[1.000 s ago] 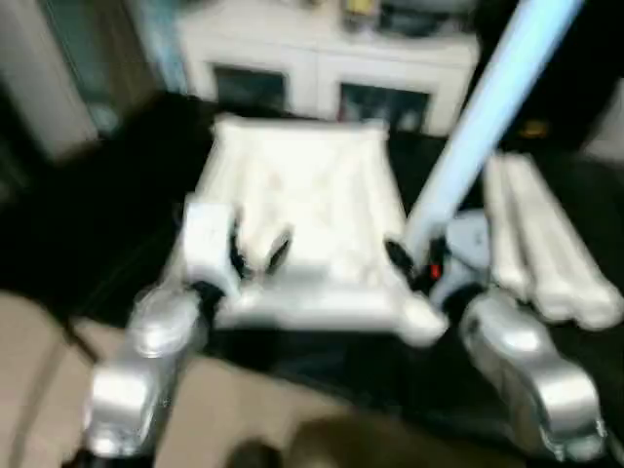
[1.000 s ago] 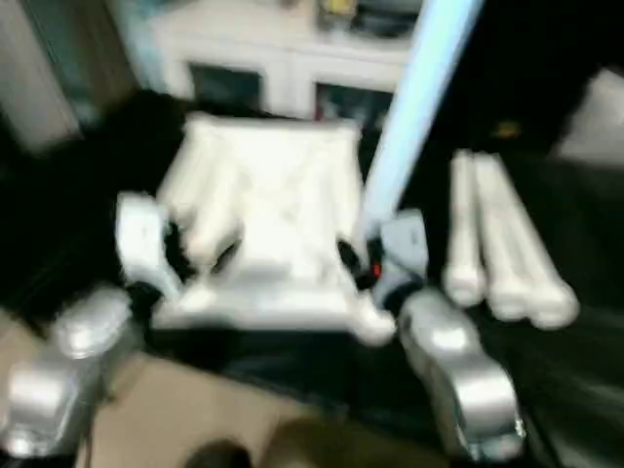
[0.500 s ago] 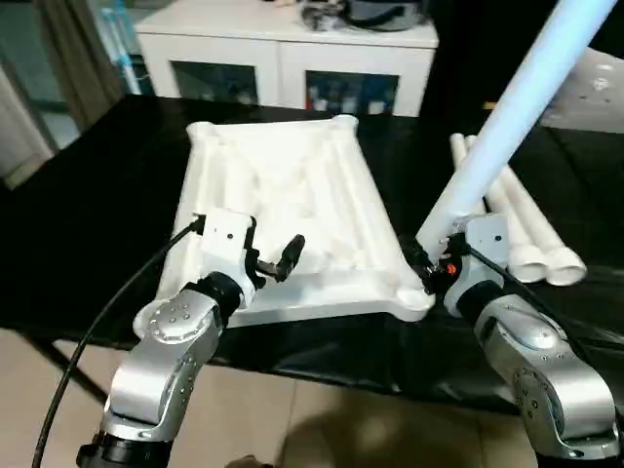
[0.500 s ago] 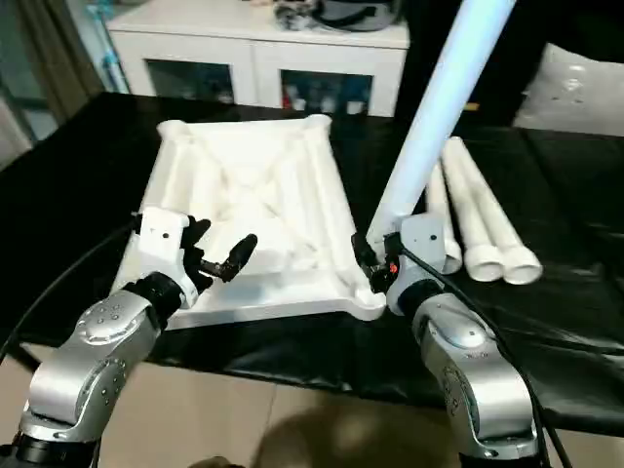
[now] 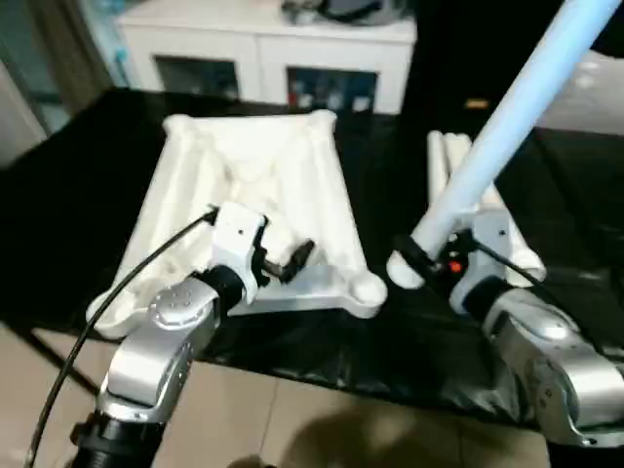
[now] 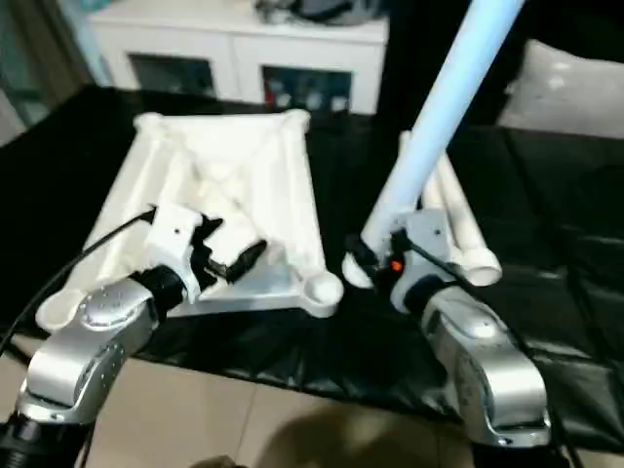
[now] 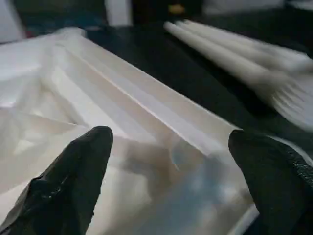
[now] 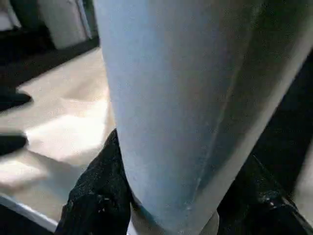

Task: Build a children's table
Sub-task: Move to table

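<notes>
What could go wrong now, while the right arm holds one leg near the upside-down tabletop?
The held leg is long and tilted, gripped near its lower end by the right gripper; it could swing or slip. Its end is beside the near corner socket, not in it, so pushing down may miss. The tabletop lies near the work table's edge; the open left gripper above it could nudge it.

Via left wrist cam I saw left gripper point(image 7: 168, 169) w/ black fingers point(image 7: 73, 176) spread wide over tabletop point(image 7: 112, 107), ribbed underside up. Loose legs point(image 7: 254, 58) lay beside it on black cover point(image 7: 161, 54).
</notes>
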